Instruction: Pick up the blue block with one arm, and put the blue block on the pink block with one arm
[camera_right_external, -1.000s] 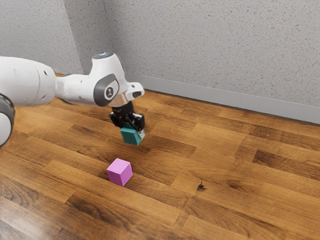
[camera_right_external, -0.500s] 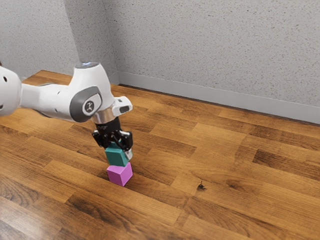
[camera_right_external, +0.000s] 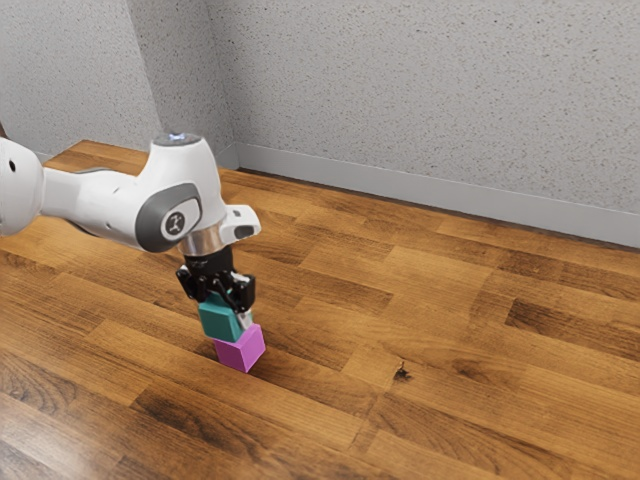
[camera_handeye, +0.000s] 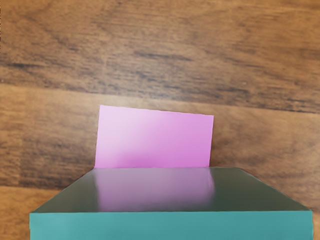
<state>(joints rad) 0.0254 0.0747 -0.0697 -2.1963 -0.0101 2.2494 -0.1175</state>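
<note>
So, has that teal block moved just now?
Yes. The teal block, in the gripper, came down and toward the exterior view's left, from beyond the pink block to right over it.

Bare wood table (camera_right_external: 450, 330) spreads wide toward the exterior view's right. Blue block (camera_right_external: 218, 321) on pink block (camera_right_external: 243, 351) stands in the way, wall (camera_right_external: 420, 90) well behind.

You have a brown wood-plank surface (camera_right_external: 470, 300) running back to a pale grey skirting strip (camera_right_external: 450, 196) beneath a speckled grey wall (camera_right_external: 420, 80). A small dark mark (camera_right_external: 402, 373) sits on the planks, toward the exterior view's right.
</note>
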